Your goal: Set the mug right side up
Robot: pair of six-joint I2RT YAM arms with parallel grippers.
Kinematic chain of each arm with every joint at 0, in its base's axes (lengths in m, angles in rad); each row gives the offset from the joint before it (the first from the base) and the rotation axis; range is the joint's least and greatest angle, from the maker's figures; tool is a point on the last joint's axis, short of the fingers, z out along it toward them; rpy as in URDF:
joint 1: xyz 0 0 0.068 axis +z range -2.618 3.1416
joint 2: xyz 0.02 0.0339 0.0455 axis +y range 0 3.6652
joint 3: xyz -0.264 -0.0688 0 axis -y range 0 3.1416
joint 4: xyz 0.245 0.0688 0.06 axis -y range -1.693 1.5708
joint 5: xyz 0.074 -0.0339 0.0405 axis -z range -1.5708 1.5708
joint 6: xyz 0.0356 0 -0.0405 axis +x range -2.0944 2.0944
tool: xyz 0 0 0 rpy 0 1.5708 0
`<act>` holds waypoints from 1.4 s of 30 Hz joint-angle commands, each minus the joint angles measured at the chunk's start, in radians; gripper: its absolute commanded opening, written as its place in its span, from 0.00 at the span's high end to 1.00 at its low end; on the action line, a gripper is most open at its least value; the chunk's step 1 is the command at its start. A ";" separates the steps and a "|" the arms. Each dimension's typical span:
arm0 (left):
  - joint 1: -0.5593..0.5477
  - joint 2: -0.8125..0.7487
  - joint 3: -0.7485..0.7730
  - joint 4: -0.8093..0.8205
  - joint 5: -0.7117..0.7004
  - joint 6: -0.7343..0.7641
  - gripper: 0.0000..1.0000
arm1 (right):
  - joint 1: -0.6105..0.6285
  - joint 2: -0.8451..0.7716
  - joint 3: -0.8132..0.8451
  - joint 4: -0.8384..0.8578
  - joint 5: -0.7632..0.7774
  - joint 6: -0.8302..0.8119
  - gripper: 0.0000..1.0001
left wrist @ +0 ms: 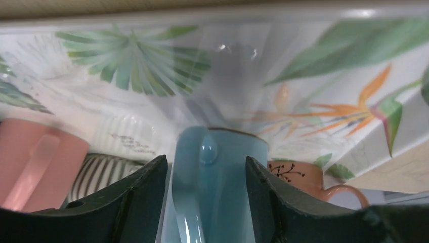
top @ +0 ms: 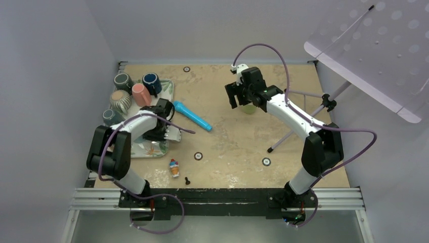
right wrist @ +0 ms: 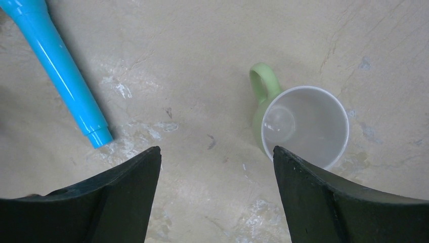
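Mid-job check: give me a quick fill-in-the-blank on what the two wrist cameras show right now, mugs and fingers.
1. The mug between the left gripper's fingers is light ___ in colour.
2. The green mug stands on the table with its opening facing ___.
3. The right gripper's fingers stand ___, with nothing between them.

Missing words: blue; up; open.
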 commanded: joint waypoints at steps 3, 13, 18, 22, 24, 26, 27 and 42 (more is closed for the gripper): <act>-0.001 0.139 0.125 -0.024 -0.045 -0.212 0.51 | 0.021 -0.005 0.047 0.010 0.024 -0.013 0.16; -0.004 0.062 0.196 -0.143 -0.015 -0.289 1.00 | 0.040 -0.006 0.072 -0.010 0.041 -0.014 0.16; -0.004 -0.040 0.391 -0.224 0.142 -0.467 1.00 | 0.071 -0.043 0.069 0.016 0.047 0.005 0.16; -0.002 -0.112 0.558 -0.273 0.341 -0.685 1.00 | 0.104 -0.134 -0.005 0.169 -0.042 0.061 0.15; -0.002 -0.137 0.628 -0.292 0.460 -0.795 1.00 | 0.118 -0.193 -0.073 0.308 -0.176 0.111 0.10; -0.002 -0.161 0.704 -0.328 0.604 -0.874 1.00 | 0.134 -0.249 -0.150 0.476 -0.319 0.194 0.03; -0.002 -0.177 0.733 -0.332 0.665 -0.908 1.00 | 0.145 -0.262 -0.194 0.570 -0.390 0.240 0.02; -0.005 -0.293 0.836 -0.213 1.124 -1.234 1.00 | 0.301 -0.126 -0.166 1.043 -0.812 0.558 0.03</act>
